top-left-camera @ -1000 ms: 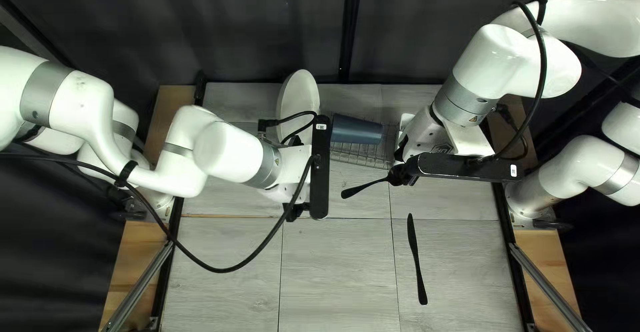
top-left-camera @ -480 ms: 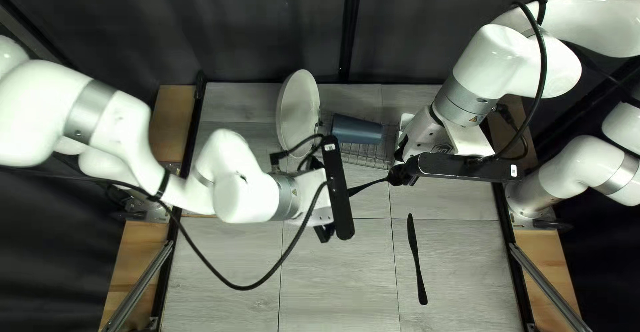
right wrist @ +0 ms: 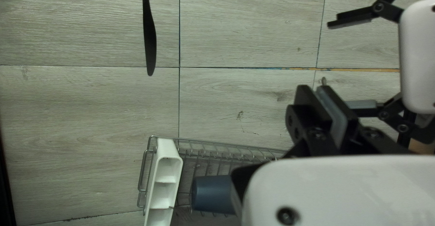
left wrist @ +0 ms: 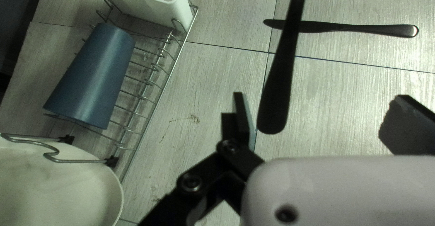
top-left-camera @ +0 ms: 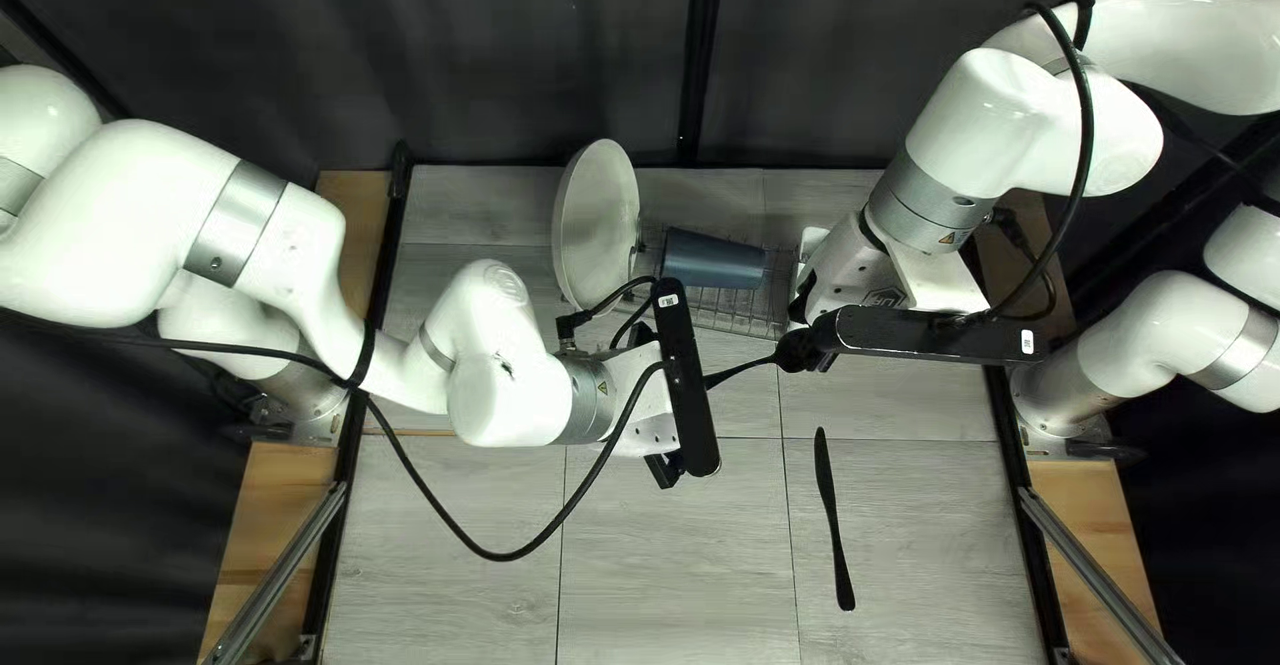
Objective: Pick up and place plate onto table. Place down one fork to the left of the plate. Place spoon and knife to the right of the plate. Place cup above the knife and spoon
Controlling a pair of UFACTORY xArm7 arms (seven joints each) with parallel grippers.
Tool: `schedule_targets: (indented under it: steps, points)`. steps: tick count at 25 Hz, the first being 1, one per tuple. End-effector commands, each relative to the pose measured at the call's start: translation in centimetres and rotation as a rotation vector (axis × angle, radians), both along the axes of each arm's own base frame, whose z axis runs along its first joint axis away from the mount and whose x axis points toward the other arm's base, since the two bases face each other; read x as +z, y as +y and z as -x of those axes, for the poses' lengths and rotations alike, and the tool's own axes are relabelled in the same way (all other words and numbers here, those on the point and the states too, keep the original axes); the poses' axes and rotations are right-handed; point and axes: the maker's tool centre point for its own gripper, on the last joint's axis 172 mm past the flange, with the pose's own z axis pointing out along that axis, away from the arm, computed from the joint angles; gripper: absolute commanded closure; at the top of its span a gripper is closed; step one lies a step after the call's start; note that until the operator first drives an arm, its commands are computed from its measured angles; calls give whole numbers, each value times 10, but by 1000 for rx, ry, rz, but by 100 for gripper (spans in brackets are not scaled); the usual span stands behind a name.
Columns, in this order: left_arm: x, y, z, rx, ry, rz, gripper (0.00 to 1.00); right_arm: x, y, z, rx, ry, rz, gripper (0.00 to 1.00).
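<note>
In the top left view my left gripper (top-left-camera: 664,469) is partly hidden under its arm. From the left wrist, that gripper (left wrist: 324,121) is open, a black utensil's handle end (left wrist: 273,112) lying between its fingers, closer to one. My right gripper (top-left-camera: 800,349) holds this utensil (top-left-camera: 738,372), its round head showing beside the gripper; in the right wrist view the gripper (right wrist: 313,92) is shut on it. The black knife (top-left-camera: 832,518) lies on the table. The white plate (top-left-camera: 596,225) leans in the rack, beside the blue cup (top-left-camera: 714,261) on its side.
The wire rack (left wrist: 149,83) stands toward the table's far side, with a white cutlery holder (right wrist: 164,180) at one end. The two grippers are close together mid-table. My left arm's black cable (top-left-camera: 500,554) loops over the table.
My left gripper has moved right and toward the near edge, up to the held utensil, uncovering the plate's lower part. The right arm has stayed still.
</note>
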Motion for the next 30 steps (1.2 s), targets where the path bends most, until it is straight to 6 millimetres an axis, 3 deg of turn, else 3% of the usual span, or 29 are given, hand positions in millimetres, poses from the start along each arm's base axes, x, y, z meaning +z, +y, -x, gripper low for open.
schedule_targets:
  steps: [1, 4, 5, 6, 7, 18, 19, 20, 26, 29, 30]
  points:
    - [-3, 7, 1, 4, -6, 14, 0, 0, 0, 0, 0, 0, 0, 100]
    - [0, 9, 4, 1, -21, 19, 0, 0, 0, 0, 0, 0, 0, 100]
    - [0, 9, 4, 0, -24, 19, 68, 0, 0, 0, 0, 0, 0, 100]
    - [0, 9, 4, 0, -24, 19, 68, 0, 0, 0, 0, 0, 0, 100]
    - [0, 9, 4, 0, -24, 19, 100, 0, 0, 0, 0, 0, 0, 100]
    - [0, 9, 4, 0, -24, 19, 100, 0, 0, 0, 0, 0, 0, 97]
    - [0, 9, 4, 0, -24, 19, 100, 0, 0, 0, 0, 0, 0, 52]
    - [0, 10, 4, 0, -19, 22, 100, 0, 0, 0, 0, 0, 0, 0]
    - [-4, 13, 32, 8, 31, 21, 100, 0, 0, 0, 0, 0, 0, 0]
    - [-6, 13, 62, 41, 65, 2, 100, 0, 0, 0, 0, 0, 0, 0]
    - [-6, 13, 82, 64, 84, -4, 100, 0, 0, 0, 0, 0, 0, 0]
